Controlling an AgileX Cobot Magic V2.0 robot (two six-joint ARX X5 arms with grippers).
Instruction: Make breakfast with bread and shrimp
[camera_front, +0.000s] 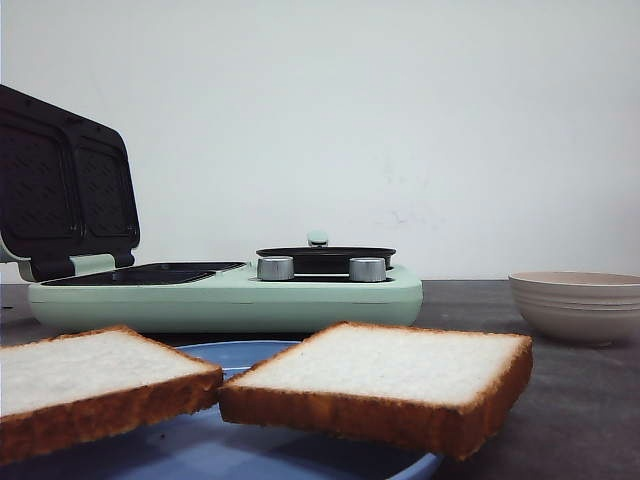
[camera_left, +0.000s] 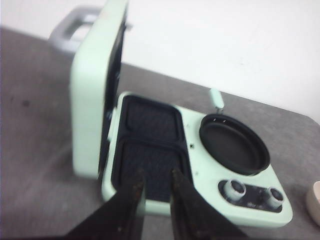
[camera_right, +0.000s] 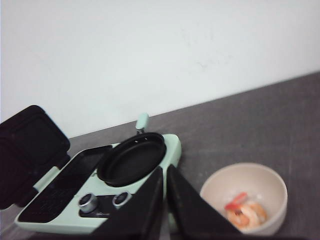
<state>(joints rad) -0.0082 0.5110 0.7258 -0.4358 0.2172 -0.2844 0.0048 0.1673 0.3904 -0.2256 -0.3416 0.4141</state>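
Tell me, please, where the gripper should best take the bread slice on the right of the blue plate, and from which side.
Probably grip the right bread slice across its thickness at the corner that overhangs the blue plate rim, coming from the right. That corner is raised and juts past the rim, seemingly leaving space beneath for a finger.

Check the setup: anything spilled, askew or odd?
Nothing spilled or damaged. Only quirk: the right bread slice overhangs the blue plate's rim. The shrimp sit inside the bowl, and the maker stands open, its plates bare.
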